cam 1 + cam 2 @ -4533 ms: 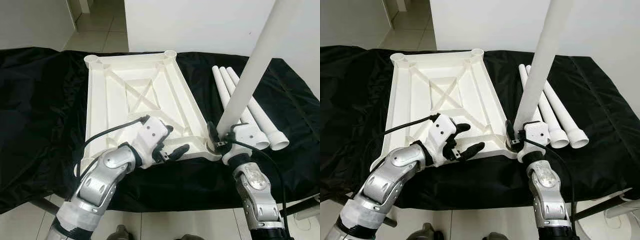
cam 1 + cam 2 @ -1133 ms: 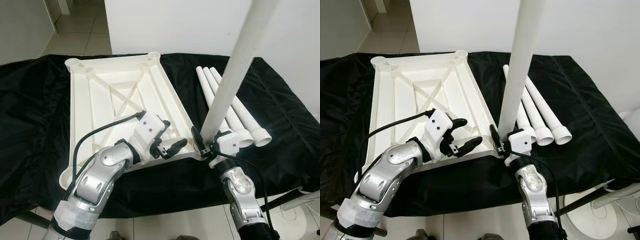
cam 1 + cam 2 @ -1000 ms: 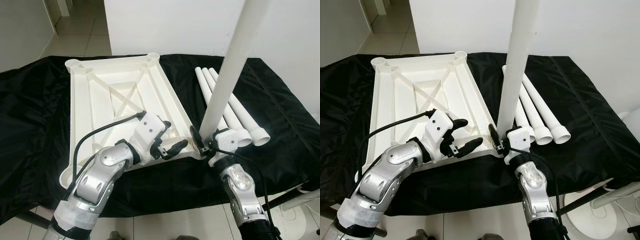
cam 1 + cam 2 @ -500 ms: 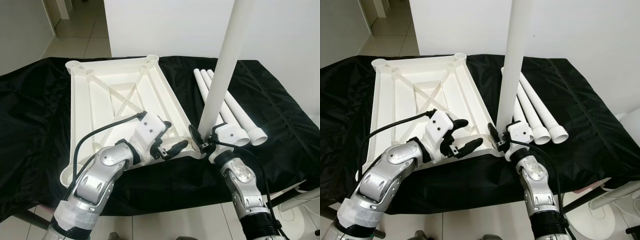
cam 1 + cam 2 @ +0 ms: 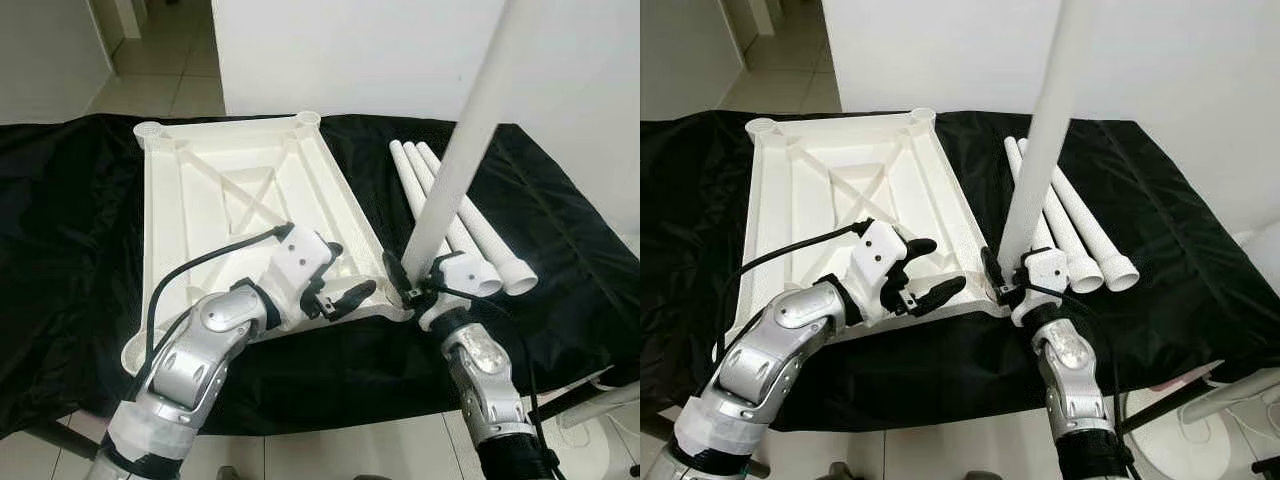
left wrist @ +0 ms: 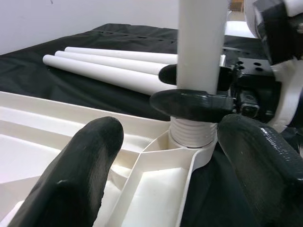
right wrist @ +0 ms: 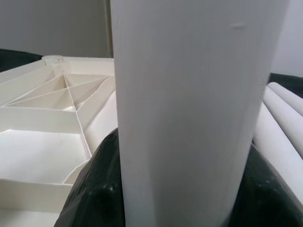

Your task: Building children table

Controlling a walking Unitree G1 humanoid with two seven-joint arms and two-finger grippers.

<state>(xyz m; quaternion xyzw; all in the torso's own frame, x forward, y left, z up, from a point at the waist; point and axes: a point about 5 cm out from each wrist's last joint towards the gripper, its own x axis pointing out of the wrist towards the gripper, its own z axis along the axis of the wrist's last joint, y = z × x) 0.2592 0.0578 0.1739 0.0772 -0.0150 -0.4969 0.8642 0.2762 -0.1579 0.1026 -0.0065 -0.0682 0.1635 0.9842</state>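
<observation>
While gripped by the right tool point(image 5: 408, 288), the leg point(image 5: 462, 165) stands nearly upright.

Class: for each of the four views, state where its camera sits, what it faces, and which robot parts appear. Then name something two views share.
Left eye: head, down at tabletop; both arms.
Right eye: same scene.
Left wrist: faces upright leg at its socket; own fingers.
Right wrist: against that leg; own fingers.
Shared: spare legs.

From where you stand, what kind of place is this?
Probably a room in a home: a pale tiled floor, plain white walls, and a work table under a black cloth holding unassembled white plastic furniture parts.
</observation>
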